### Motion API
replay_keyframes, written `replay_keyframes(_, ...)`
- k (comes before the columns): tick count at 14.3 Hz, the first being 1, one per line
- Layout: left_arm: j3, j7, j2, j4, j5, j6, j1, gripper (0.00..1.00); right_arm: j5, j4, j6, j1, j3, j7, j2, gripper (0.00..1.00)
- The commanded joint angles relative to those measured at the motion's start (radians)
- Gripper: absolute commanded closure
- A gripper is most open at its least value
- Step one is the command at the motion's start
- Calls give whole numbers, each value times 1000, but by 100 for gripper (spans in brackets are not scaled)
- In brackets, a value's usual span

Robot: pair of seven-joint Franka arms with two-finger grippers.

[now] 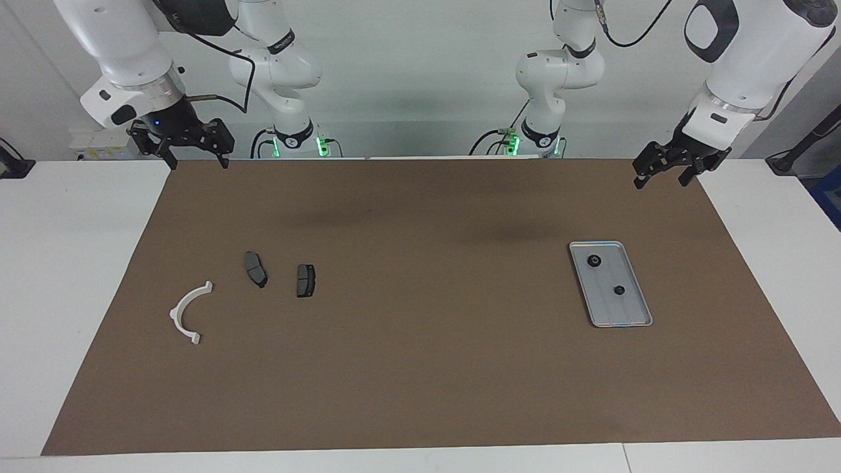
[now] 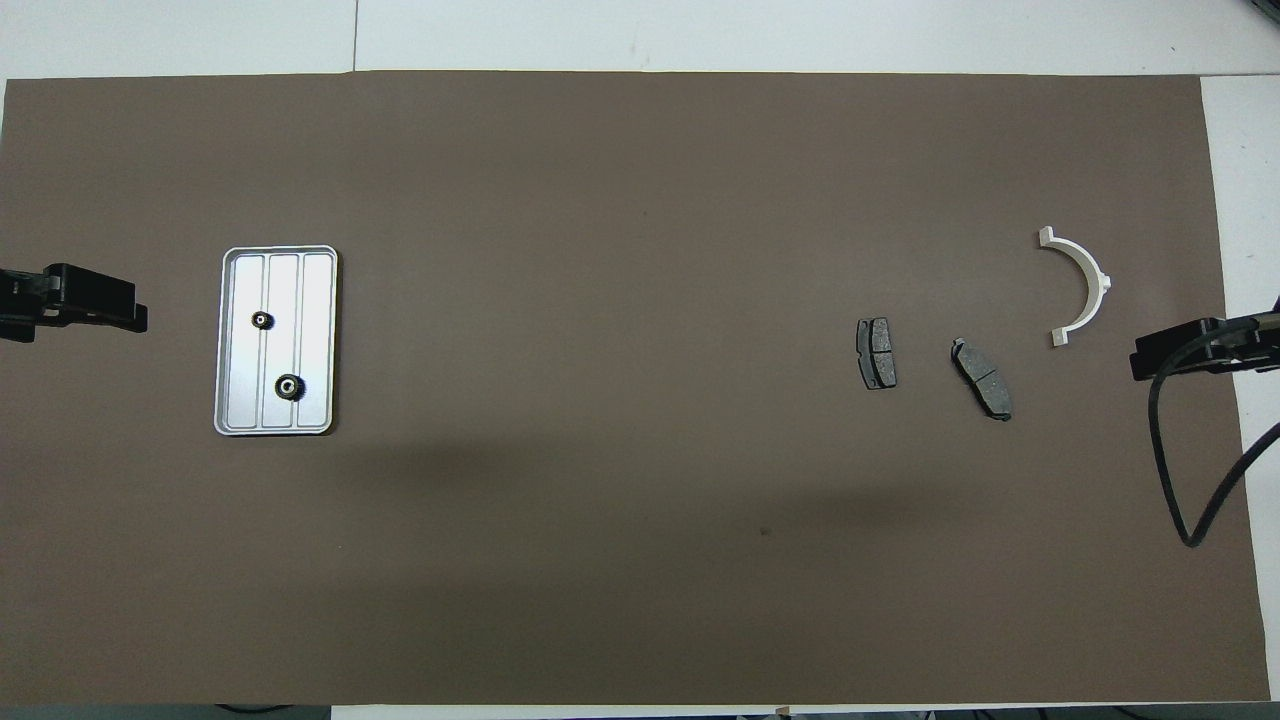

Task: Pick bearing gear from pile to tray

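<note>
Both grippers are open and hold nothing: left gripper (image 1: pixel 660 176) and right gripper (image 1: pixel 196 154) hang over the mat's (image 1: pixel 420 368) short ends. Two gears (image 1: pixel 594 261) (probably the bearing gears) lie in the tray (image 1: pixel 632 323); the middle is free.

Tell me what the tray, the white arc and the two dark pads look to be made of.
Tray: likely metal, satin silver, with bright sheen and pressed ribs.
White arc: probably moulded plastic, matt, uniformly white.
Two pads: dull dark grey, possibly friction material on a backing; the look leaves it open.
</note>
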Motion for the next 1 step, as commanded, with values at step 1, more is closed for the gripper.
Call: replay_keyframes(1, 5, 21, -10, -13, 13, 18, -5, 0, -7, -30, 11, -7, 9, 3, -22, 0)
